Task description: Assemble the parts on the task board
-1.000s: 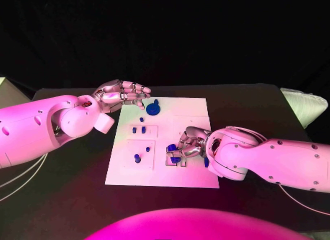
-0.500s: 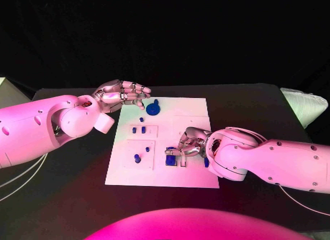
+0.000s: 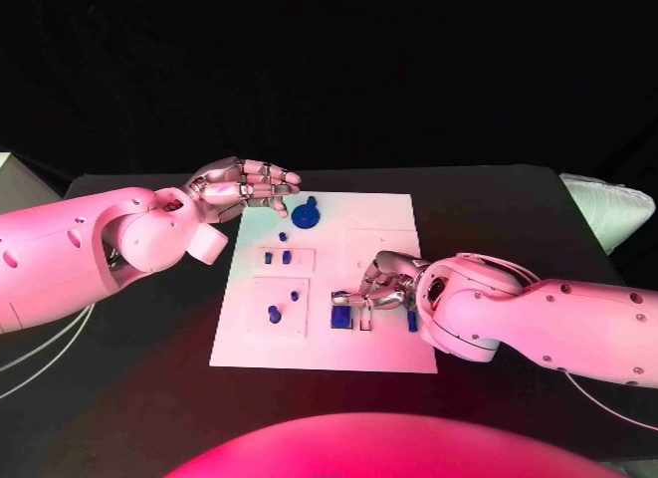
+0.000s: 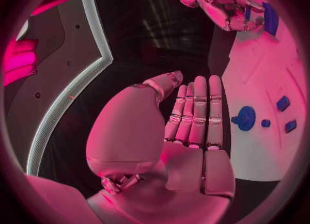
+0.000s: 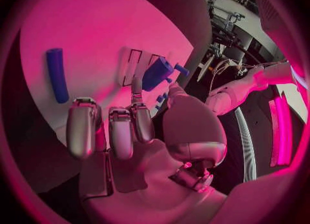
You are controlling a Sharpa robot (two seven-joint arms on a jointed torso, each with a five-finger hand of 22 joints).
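Observation:
The white task board (image 3: 374, 227) lies mid-table. My right hand (image 3: 380, 287) hovers over its near right part and pinches the top of a blue block (image 3: 340, 317) that lies lengthwise in a slot. The right wrist view shows that block (image 5: 157, 73) between a fingertip and the thumb. A blue rod (image 3: 412, 321) lies beside the hand, also in the right wrist view as the rod (image 5: 57, 74). My left hand (image 3: 244, 188) hangs over the board's far left corner, fingers nearly straight, holding nothing. Just right of it sits a round blue part (image 3: 306, 213), which the left wrist view shows as a knob (image 4: 245, 118).
Two small blue pieces (image 3: 277, 259) stand in a left panel, and another piece (image 3: 274, 315) stands nearer me. A white ribbed object (image 3: 610, 213) rests at the table's right edge. The black table (image 3: 487, 199) surrounds the board.
The right hand has brought the blue block down from under its fingers into the slot on the board. The left hand has stayed still.

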